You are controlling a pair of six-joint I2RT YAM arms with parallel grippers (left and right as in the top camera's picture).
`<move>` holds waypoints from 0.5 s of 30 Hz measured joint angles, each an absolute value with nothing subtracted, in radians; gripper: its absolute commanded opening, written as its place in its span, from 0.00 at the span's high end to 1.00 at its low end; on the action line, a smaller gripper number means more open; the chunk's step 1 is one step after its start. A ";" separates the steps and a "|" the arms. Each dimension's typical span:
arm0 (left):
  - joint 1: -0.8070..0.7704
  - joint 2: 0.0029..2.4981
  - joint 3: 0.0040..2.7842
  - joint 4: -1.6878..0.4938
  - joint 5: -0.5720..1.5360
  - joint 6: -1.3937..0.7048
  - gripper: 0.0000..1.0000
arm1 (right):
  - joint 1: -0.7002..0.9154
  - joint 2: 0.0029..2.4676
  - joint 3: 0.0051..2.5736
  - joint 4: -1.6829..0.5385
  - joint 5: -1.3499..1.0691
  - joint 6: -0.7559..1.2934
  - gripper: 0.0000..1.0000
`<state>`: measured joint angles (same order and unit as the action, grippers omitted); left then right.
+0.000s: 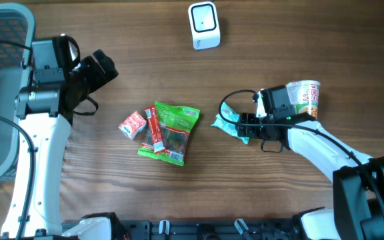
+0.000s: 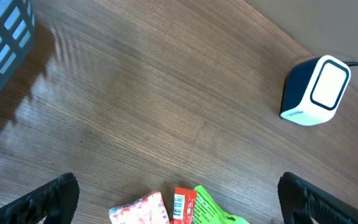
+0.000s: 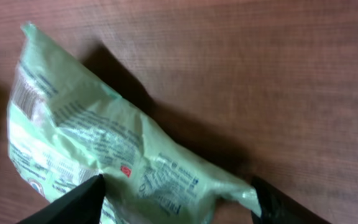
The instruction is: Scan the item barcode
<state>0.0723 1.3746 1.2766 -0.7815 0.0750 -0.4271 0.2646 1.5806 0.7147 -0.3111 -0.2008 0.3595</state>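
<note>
Right of centre on the bench (image 1: 279, 40), the pale green packet (image 1: 225, 122) lies flat under the right pincer (image 3: 176, 193).
Its jaws stand wide on either side of the packet and, as far as the wrist view shows, are not clamped. At upper left the left pincer (image 1: 99, 72) gapes wide and empty. The step in hand looks like taking up the item. The next move calls for closing, lifting, and turning the barcode toward the scanner (image 1: 203, 25) at top centre.
</note>
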 measured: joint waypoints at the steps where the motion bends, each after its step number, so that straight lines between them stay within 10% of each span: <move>1: 0.072 1.375 1.277 -0.782 0.075 -0.427 0.00 | 0.265 1.578 0.704 -0.279 -0.202 0.372 0.58; 3: 0.072 1.375 1.277 -0.782 0.075 -0.427 0.00 | 0.265 1.577 0.680 -0.237 -0.224 0.384 0.96; 15: 0.072 1.375 1.277 -0.781 0.075 -0.427 0.00 | 0.122 1.326 0.682 -0.361 -0.556 0.210 0.96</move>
<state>0.0723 1.3746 1.2766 -0.7815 0.0750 -0.4271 0.1223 1.3262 0.6823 -0.3611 -0.5556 0.2100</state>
